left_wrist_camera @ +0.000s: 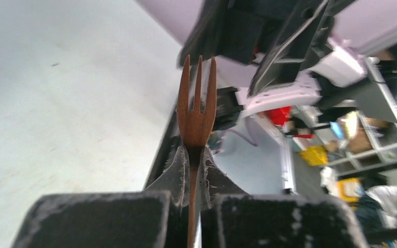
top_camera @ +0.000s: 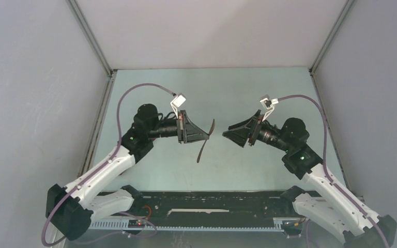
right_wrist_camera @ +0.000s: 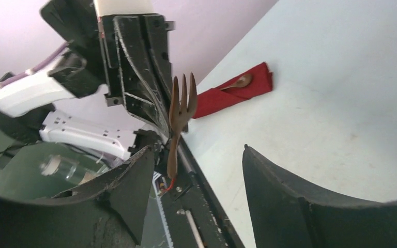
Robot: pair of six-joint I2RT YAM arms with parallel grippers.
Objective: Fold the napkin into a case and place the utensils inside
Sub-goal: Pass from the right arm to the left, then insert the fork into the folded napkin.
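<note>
My left gripper point(top_camera: 208, 135) is shut on a dark brown fork point(top_camera: 205, 142) and holds it in the air above the table's middle. In the left wrist view the fork point(left_wrist_camera: 197, 108) stands tines up, its handle pinched between the closed jaws of the left gripper point(left_wrist_camera: 195, 155). My right gripper point(top_camera: 226, 133) faces it from the right, open and apart from the fork. In the right wrist view the right gripper point(right_wrist_camera: 197, 150) is spread wide and empty, with the fork point(right_wrist_camera: 178, 116) beyond it. Farther off, the dark red napkin point(right_wrist_camera: 212, 101) lies folded as a narrow case, the spoon point(right_wrist_camera: 239, 82) tucked in it. The top view shows only slivers of the napkin past the left arm.
A black rail point(top_camera: 212, 199) runs along the table's near edge between the arm bases. Grey walls point(top_camera: 41, 103) close the table in on the left, right and back.
</note>
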